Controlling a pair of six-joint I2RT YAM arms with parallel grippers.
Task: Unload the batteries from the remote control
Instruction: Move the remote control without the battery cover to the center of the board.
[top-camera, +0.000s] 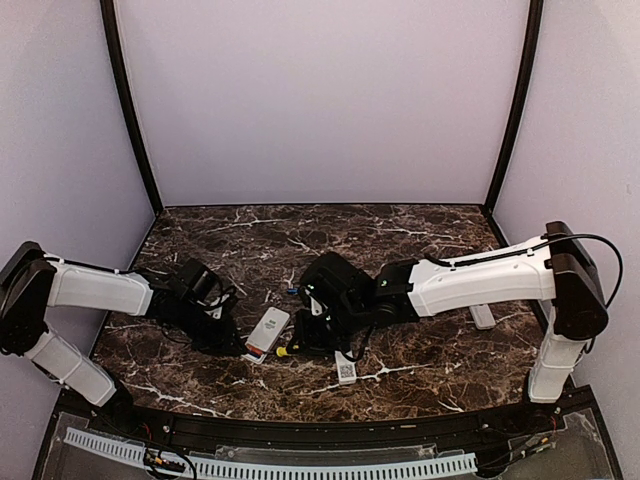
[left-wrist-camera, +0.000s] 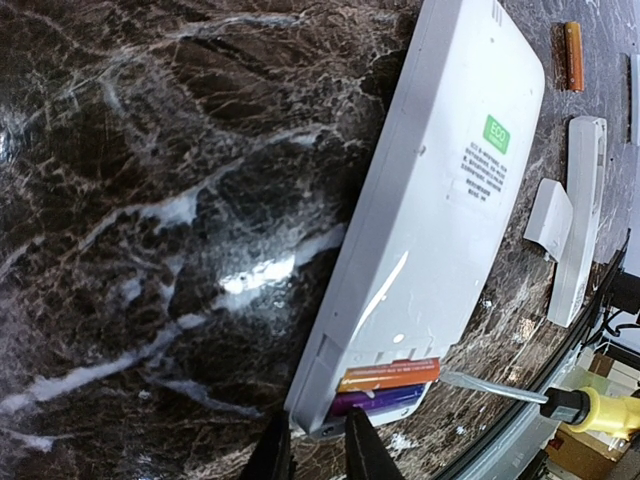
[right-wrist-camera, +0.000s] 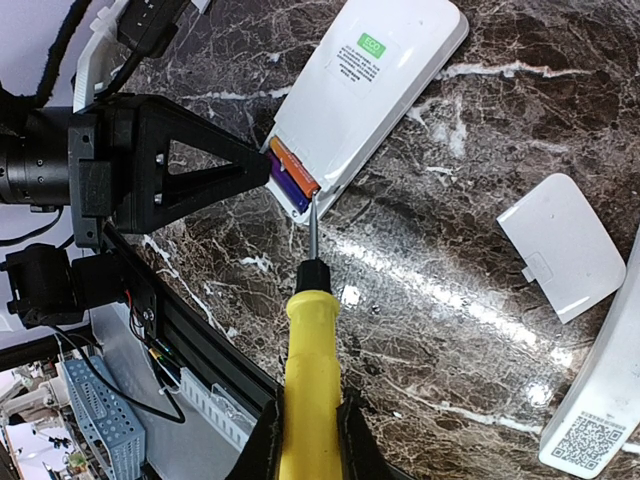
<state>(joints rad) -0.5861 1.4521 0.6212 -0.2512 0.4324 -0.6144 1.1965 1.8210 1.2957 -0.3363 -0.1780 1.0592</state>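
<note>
The batteries (right-wrist-camera: 292, 172) lie in the open end of the remote (right-wrist-camera: 380, 70), lower left of centre, beside left jaws clamping it; right jaws grip a screwdriver (right-wrist-camera: 310, 370), its tip at them.

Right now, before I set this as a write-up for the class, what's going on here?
The left pincer grips one end of a white remote, which lies back-up with its battery compartment open. The right pincer holds a yellow-handled screwdriver, its tip right at the two batteries, one orange and one purple, that sit in the compartment. A white cover lies loose nearby.
</note>
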